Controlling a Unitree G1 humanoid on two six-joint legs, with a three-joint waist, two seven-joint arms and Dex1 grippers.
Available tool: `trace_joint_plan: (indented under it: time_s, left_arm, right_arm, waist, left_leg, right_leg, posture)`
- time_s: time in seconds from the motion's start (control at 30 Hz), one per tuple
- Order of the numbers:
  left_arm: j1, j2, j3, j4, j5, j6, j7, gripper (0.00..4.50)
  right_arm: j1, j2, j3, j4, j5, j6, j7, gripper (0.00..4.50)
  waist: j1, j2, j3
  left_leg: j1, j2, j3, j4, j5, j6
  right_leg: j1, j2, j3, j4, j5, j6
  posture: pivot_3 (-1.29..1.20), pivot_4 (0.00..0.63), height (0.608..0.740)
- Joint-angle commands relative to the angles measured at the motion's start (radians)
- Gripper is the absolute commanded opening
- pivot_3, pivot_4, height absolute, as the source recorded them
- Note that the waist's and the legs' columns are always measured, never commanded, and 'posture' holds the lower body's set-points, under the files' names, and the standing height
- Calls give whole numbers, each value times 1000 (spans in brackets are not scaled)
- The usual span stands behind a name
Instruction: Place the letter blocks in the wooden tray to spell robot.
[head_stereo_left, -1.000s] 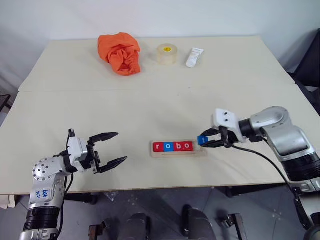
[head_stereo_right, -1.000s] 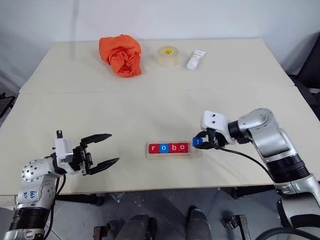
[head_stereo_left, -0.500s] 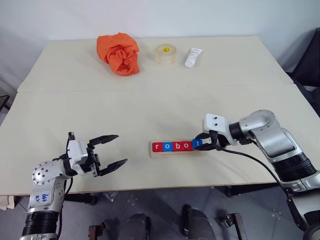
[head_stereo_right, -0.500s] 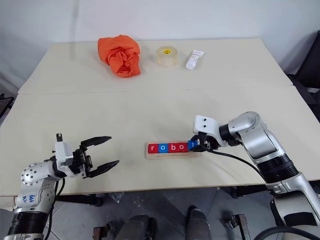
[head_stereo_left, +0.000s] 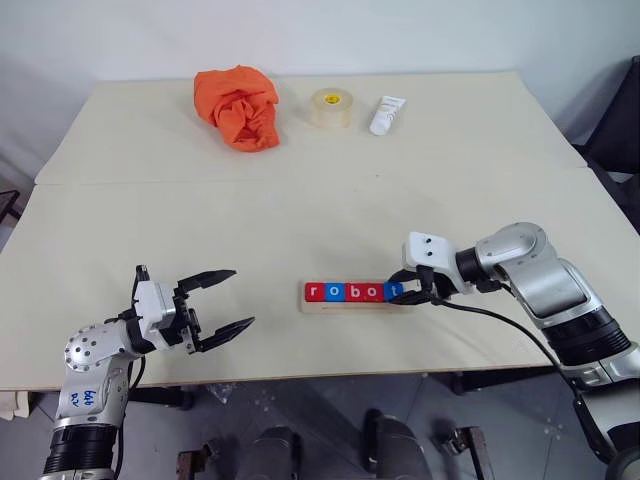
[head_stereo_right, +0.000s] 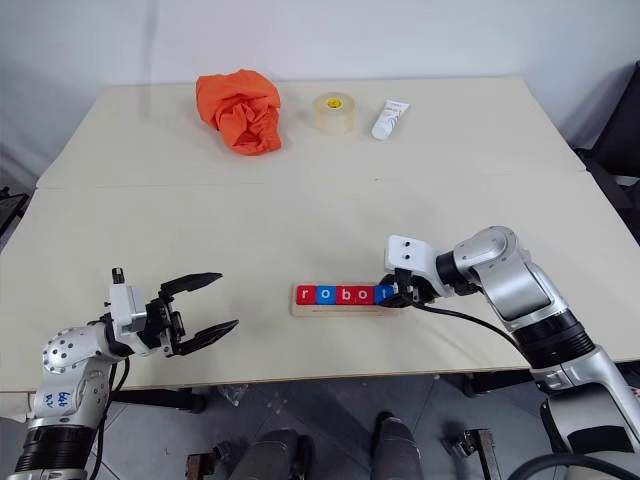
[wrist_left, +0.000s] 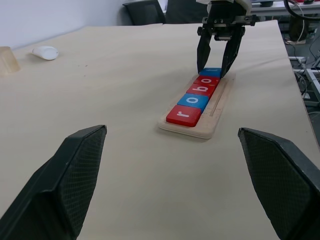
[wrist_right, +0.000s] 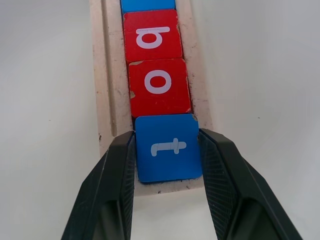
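The right hand (wrist_right: 167, 187) is clamped on the blue t block (wrist_right: 167, 147) at the wooden tray's (wrist_right: 102, 75) end.

A crumpled orange cloth (head_stereo_left: 238, 105), a tan tape roll (head_stereo_left: 331, 107) and a white tube (head_stereo_left: 387, 113) lie apart in a row along the far side of the beige table (head_stereo_left: 300, 210).

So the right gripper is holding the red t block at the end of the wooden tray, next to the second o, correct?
Not quite: the t block is blue, not red, as the right wrist view shows. The right gripper does hold it at the end of the wooden tray, next to the second o.
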Motion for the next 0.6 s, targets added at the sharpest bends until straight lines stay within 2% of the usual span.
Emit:
trace_joint_plan:
  time_s: [0.03, 0.27, 0.5, 0.6]
  left_arm:
    - [-8, -4, 0, -18, -7, -17, 5, 4500]
    - [-16, -7, -2, -8, -4, -19, 4, 4500]
    - [-25, -10, -6, 1, 0, -17, 14, 4500]
    - [-32, -15, 4, -13, 19, 26, 96, 4500]
  right_arm:
    - [11, -3, 19, -6, -17, -2, 6, 2191]
    - [-11, -7, -18, -28, 7, -4, 6, 4470]
    - [-9, -32, -100, -51, 73, -43, 26, 4489]
    - [41, -53, -200, -54, 130, -50, 5, 4489]
  waist:
    - [0, 0, 0]
    - [0, 0, 0]
    - [1, 0, 0]
    - [5, 0, 0]
  left_leg:
    - [0, 0, 0, 0, 0, 0]
    - [1, 0, 1, 0, 0, 0]
    - [0, 0, 1, 0, 0, 0]
    - [0, 0, 1, 0, 0, 0]
  right_leg:
    - [0, 0, 0, 0, 0, 0]
    - [0, 0, 1, 0, 0, 0]
    - [0, 0, 1, 0, 0, 0]
    - [0, 0, 1, 0, 0, 0]
  posture:
    - [0, 150, 740]
    - [0, 150, 740]
    - [0, 150, 740]
    - [0, 150, 740]
